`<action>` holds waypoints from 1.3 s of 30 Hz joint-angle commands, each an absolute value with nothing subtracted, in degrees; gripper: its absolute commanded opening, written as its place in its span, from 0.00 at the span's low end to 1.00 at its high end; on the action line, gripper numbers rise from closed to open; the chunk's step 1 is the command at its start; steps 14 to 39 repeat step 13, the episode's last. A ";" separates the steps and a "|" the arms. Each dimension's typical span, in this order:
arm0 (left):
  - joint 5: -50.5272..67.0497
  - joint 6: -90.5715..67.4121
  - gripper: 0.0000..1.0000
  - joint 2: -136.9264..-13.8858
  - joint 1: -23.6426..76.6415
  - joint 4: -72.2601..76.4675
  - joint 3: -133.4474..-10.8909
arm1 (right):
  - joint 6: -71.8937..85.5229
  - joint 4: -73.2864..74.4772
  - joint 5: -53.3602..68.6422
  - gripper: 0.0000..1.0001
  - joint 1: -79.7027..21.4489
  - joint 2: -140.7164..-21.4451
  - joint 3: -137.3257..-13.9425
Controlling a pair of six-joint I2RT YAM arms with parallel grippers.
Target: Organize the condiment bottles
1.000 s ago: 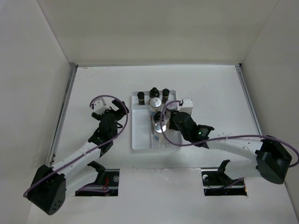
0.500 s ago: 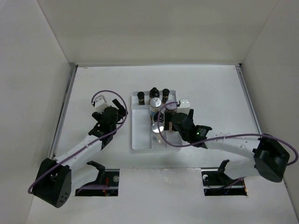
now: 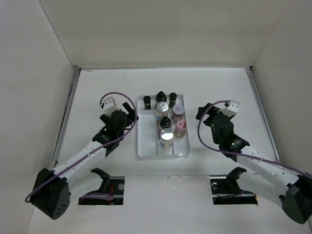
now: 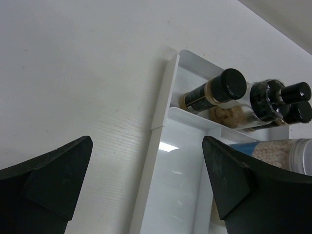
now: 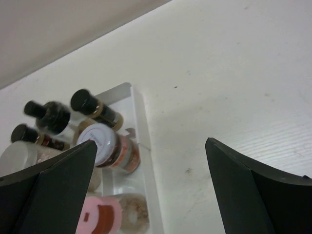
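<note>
All the condiment bottles (image 3: 165, 122) stand in the white tray (image 3: 146, 146) at ctr of the top view, packed into its top compartment and its middle and right lanes. Three dark ones w/ black caps line the tray's top edge. Just below them a silver-cap bottle (image 3: 162, 108) stands beside a lavender-cap bottle (image 3: 178, 111). Lower down come another dark one, a pink-cap bottle (image 3: 180, 126) and, lowest, a 2nd silver cap.

The left gripper (image 3: 128, 115) sits just left of the tray's upper left corner, jaws spread wide w/ nothing between them. Its wrist view looks past both fingers (image 4: 53, 180) at that corner and the dark bottles behind it.

The right gripper (image 3: 203, 115) is right of the tray and apart from it, jaws likewise wide and holding nothing. In its wrist view the pink cap shows at lower left.

Both hang over the white table (image 3: 97, 87).
</note>
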State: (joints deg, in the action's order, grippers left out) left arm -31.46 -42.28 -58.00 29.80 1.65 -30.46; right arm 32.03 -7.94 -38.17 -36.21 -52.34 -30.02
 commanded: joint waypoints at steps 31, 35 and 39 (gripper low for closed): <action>-33.40 -37.71 1.00 -50.72 34.75 -0.27 -32.87 | 41.57 -22.06 -35.51 1.00 -25.88 -56.60 -20.83; -33.40 -37.71 1.00 -50.72 34.75 -0.27 -32.87 | 41.57 -22.06 -35.51 1.00 -25.88 -56.60 -20.83; -33.40 -37.71 1.00 -50.72 34.75 -0.27 -32.87 | 41.57 -22.06 -35.51 1.00 -25.88 -56.60 -20.83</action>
